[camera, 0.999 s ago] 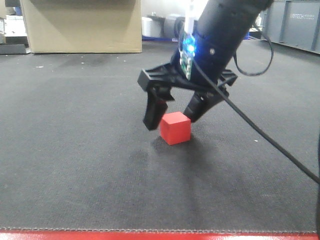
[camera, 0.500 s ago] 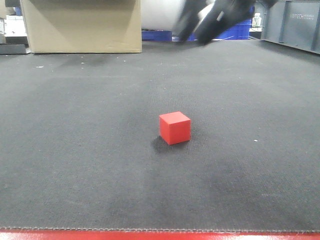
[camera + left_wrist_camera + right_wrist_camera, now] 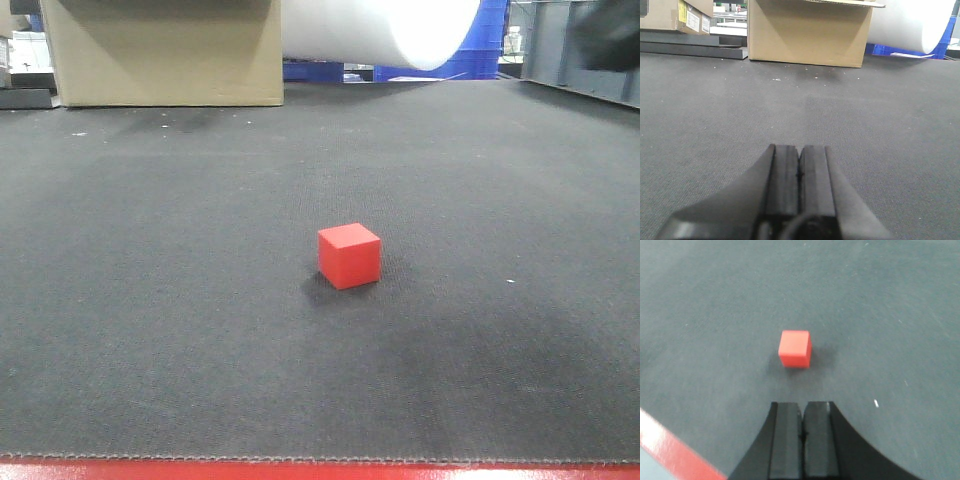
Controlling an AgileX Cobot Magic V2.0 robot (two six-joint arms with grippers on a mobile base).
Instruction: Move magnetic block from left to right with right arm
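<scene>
Front view: matte red magnetic block (image 3: 349, 255), sharp-edged, on coarse-woven mat (image 3: 150, 300).

No text can be read; the labels on the cardboard boxes (image 3: 690, 20) are illegible.

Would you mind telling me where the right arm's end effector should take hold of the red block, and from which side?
Grip the red block across two opposite vertical faces, coming down from above. It sits flat on the grey mat with nothing close beside it, so every side looks free. Its faces are flat and parallel, which suits a pinch. The right end effector is shut and would need to open first.
</scene>
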